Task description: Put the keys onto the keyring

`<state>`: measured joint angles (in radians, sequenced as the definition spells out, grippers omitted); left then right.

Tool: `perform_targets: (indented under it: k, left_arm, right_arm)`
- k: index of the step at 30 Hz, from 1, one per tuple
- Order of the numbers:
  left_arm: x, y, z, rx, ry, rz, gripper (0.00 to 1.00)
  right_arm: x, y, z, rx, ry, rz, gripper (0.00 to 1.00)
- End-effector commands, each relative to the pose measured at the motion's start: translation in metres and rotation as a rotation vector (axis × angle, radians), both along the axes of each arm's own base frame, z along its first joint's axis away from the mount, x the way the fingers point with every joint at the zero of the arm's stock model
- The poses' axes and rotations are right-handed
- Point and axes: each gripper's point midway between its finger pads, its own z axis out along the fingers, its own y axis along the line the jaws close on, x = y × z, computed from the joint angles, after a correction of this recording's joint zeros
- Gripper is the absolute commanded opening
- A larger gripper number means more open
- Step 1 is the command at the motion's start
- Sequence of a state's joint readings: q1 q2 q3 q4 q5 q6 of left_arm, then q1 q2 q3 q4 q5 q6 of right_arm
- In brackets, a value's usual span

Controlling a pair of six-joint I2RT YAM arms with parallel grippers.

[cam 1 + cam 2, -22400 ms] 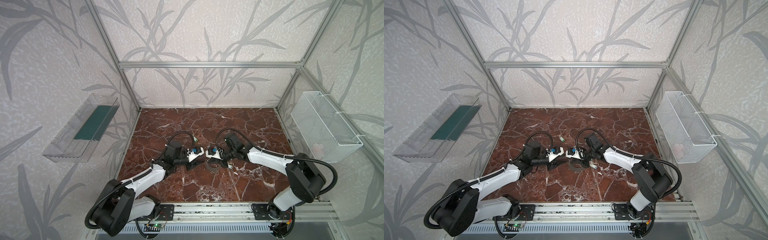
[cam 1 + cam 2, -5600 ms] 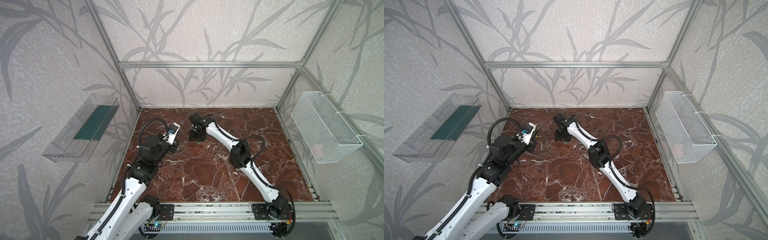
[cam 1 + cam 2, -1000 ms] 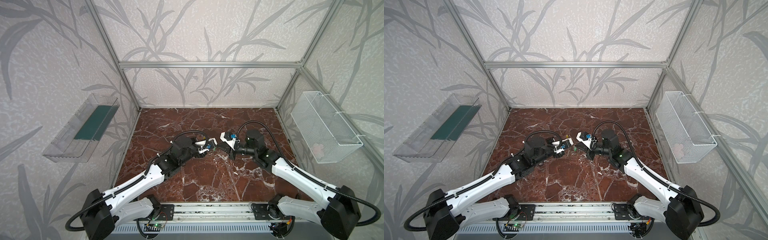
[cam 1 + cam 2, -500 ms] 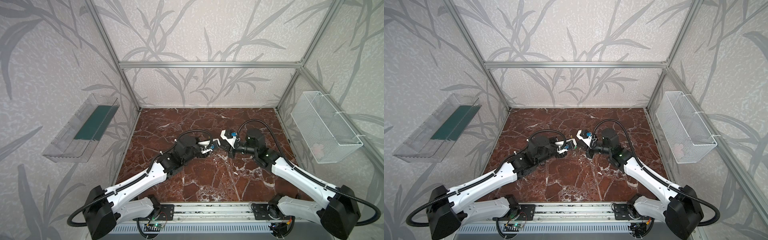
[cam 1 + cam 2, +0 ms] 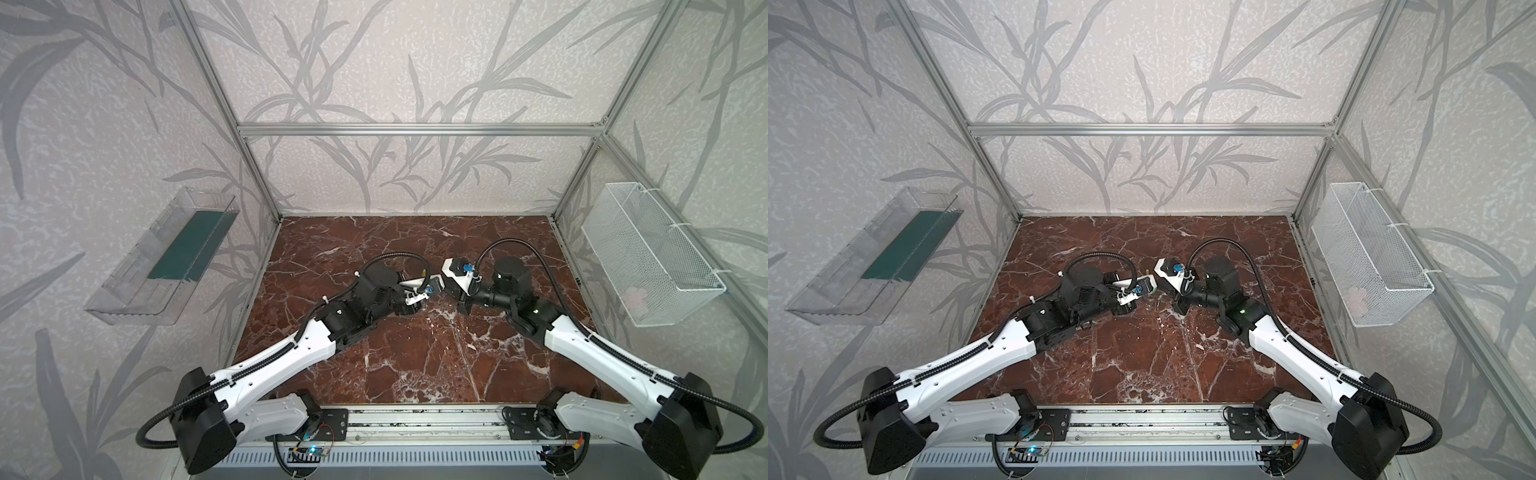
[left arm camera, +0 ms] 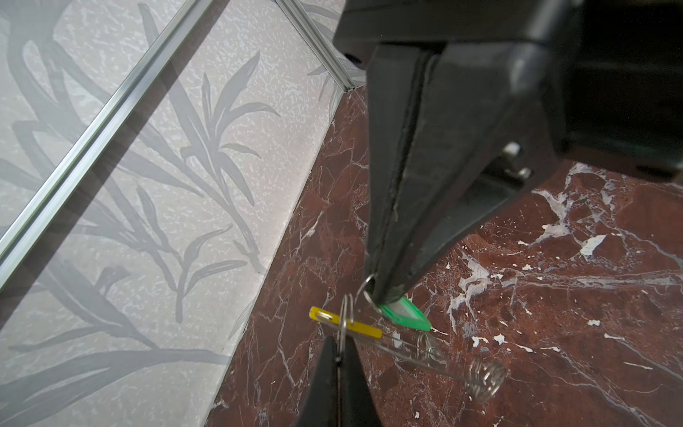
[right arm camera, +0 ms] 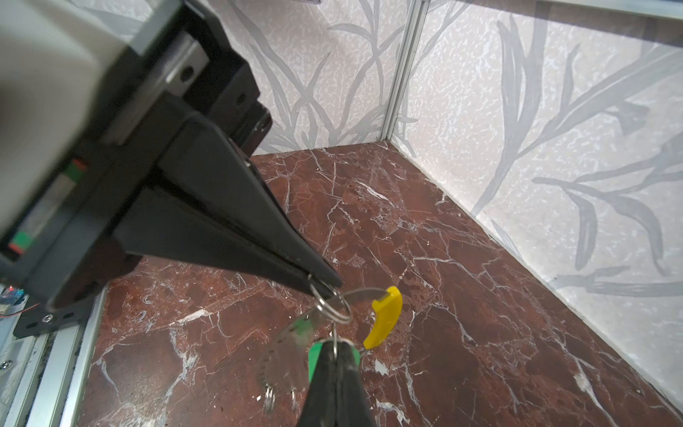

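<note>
Both top views look steeply down from high above the front edge of the worktop [image 5: 415, 357] [image 5: 1142, 357], sharing all of it. Wrist views sit close, low over its middle, facing each other across the keyring [image 6: 366, 329] [image 7: 384, 318].

Even, soft light; close-up wrist-view foregrounds blurred.

Both arms stretch forward and angle inward, so the two meet near the middle. The left arm [image 5: 286, 357] lies low and long, and the right arm [image 5: 582, 345] mirrors it, elbow bent. The wrists turn the hands to face each other. The left hand [image 6: 339, 347] and right hand [image 6: 382, 290] are both pinched tight, their tips close together.
</note>
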<state>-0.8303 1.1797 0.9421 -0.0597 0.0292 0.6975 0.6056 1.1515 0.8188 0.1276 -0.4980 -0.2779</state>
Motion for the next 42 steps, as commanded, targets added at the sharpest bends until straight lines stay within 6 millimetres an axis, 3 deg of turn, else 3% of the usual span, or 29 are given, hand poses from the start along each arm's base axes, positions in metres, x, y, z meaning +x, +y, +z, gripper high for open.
perform_targets:
  k: [1, 15, 25, 29, 33, 36, 38, 42]
  left_arm:
    - [0.002, -0.004, 0.011, -0.022, 0.012, 0.011, 0.00]
    - [-0.003, -0.006, 0.010, 0.000, -0.005, -0.012, 0.00]
    - [-0.024, -0.008, 0.017, -0.046, -0.030, -0.112, 0.00]
    - [-0.032, -0.008, 0.019, -0.079, -0.013, -0.150, 0.00]
    - [-0.038, -0.009, 0.025, -0.168, 0.058, -0.209, 0.00]
    - [-0.045, -0.011, 0.024, -0.233, 0.143, -0.270, 0.00]
    - [-0.045, -0.009, 0.025, -0.281, 0.190, -0.291, 0.00]
    - [-0.047, -0.009, 0.027, -0.338, 0.246, -0.329, 0.00]
  right_arm:
    - [-0.006, 0.002, 0.019, 0.062, -0.048, 0.019, 0.00]
    - [0.009, 0.000, 0.016, 0.100, 0.015, -0.065, 0.00]
    - [0.017, -0.006, 0.003, 0.084, 0.077, -0.122, 0.00]
    - [0.013, -0.006, -0.001, 0.098, 0.110, -0.082, 0.00]
    - [-0.008, 0.005, -0.010, 0.079, 0.118, 0.069, 0.00]
    - [-0.014, 0.003, -0.016, 0.060, 0.094, 0.102, 0.28]
    - [-0.016, -0.005, -0.016, 0.064, 0.040, 0.083, 0.39]
    - [-0.017, -0.026, -0.003, 0.084, -0.080, 0.041, 0.41]
